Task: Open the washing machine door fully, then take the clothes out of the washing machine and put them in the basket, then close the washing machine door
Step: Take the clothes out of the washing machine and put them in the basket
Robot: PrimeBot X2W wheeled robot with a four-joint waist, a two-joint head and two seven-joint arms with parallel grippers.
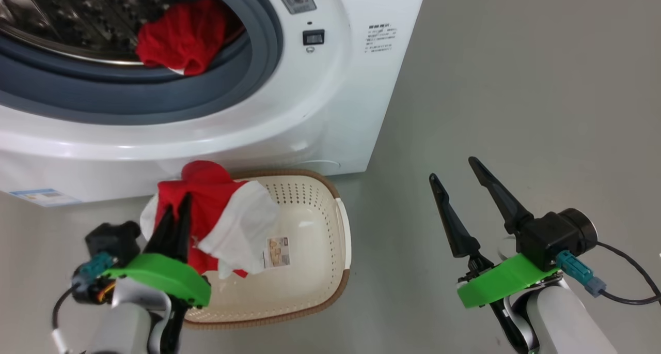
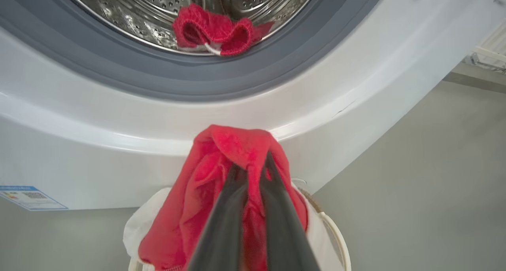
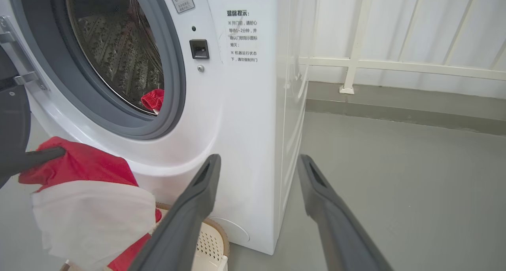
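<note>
Left gripper [image 1: 175, 201], down at seven o'clock in the head view, is clamped tight on a red-and-white garment [image 1: 227, 209], dangling it over the left end of the basket [image 1: 343, 230]. The basket sits on the floor [image 1: 490, 85], right up against the front of the washing machine [image 1: 330, 101]. Up at eleven o'clock, a second red garment [image 1: 181, 36] lies at the drum's lip by the grey ring. Right gripper [image 1: 453, 169], at four o'clock, hovers above the floor, fingers spread wide.
</note>
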